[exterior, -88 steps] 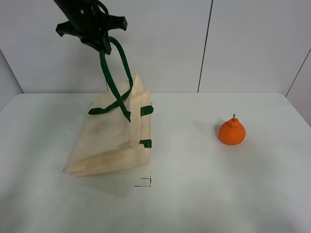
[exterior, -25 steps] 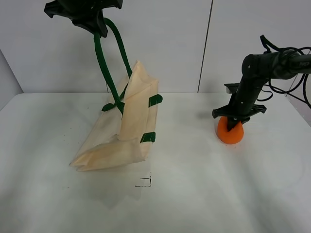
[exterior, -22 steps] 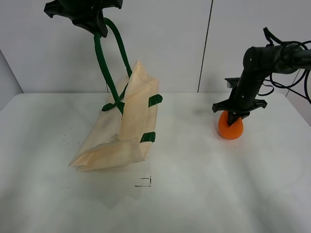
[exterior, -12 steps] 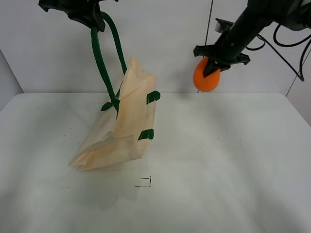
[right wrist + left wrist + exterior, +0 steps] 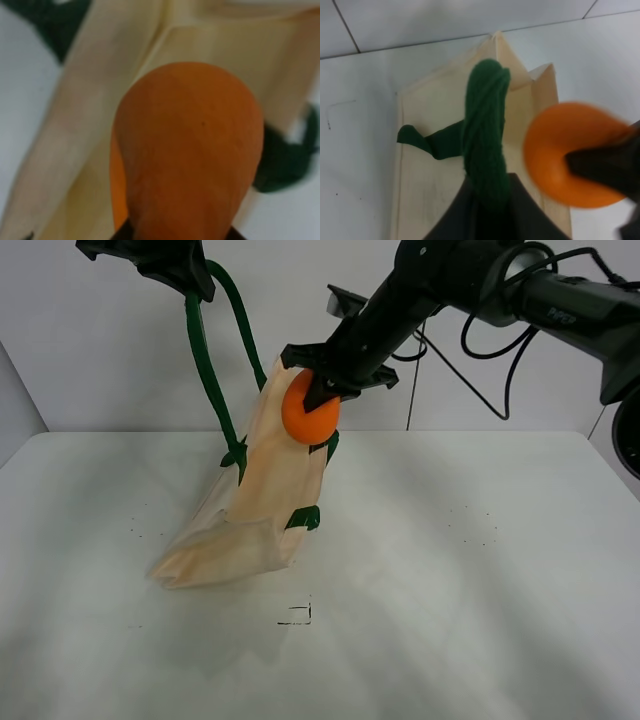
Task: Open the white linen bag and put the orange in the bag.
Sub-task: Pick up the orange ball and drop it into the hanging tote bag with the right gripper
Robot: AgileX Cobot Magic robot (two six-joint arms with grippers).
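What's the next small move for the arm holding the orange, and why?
Probably ease the orange down into the white linen bag: the right pincer holds it by the bag's top edge, and the left pincer holds the green handle up.

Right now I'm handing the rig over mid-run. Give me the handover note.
Left gripper: shut on the green handle, held high; bag hangs from it, bottom on the table.
Right gripper: shut on the orange, in the air at the bag's top edge.
Done: bag raised, orange grasped, at the bag.
Left: confirm the mouth is open (hard to tell here), lower the orange in, release.
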